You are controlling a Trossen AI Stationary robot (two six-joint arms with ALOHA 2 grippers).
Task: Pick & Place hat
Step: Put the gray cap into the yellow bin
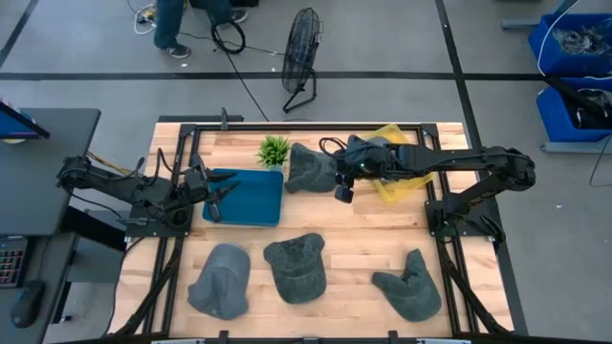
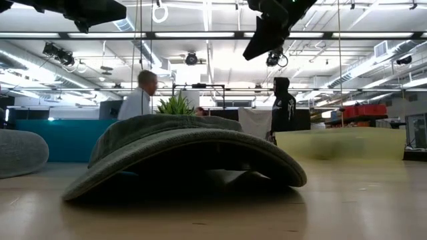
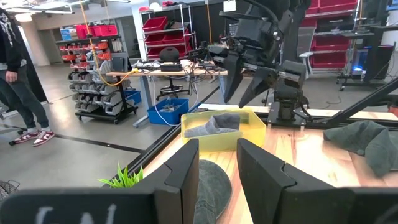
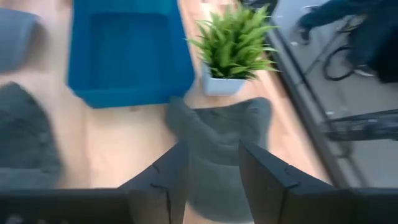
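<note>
Planks of pale wood make up the table (image 1: 363, 244), which fills the middle of the high view inside a black frame, with grey floor all round it. Along the lower edge of that view we count three grey hats: one at lower left (image 1: 220, 280), one at lower centre (image 1: 295, 268), one at lower right (image 1: 411, 284). A fourth hat (image 1: 308, 168) lies in the upper middle, just beside a small green plant (image 1: 274, 149) and to the right of a blue tray (image 1: 251, 196). A yellow bin (image 1: 402, 182) sits to the upper right, and in the left wrist view it holds another grey hat (image 3: 211, 126).

We see the right gripper (image 1: 342, 183) hanging over the fourth hat's right edge — its fingers (image 4: 264, 171) stand apart with nothing between them, the hat (image 4: 217, 134) below. The left gripper (image 1: 218, 203) hovers over the blue tray's left side, fingers (image 3: 180, 177) likewise parted and empty.

Beyond the table, at the top of the high view, a black floor fan (image 1: 301, 53) stands on the grey floor, and a person's legs (image 1: 170, 24) show at upper left. Blue bins (image 1: 574, 57) stack at far right. In the low view two people (image 2: 141, 97) stand in the background — behind the nearest hat (image 2: 180, 157) that fills the centre.
</note>
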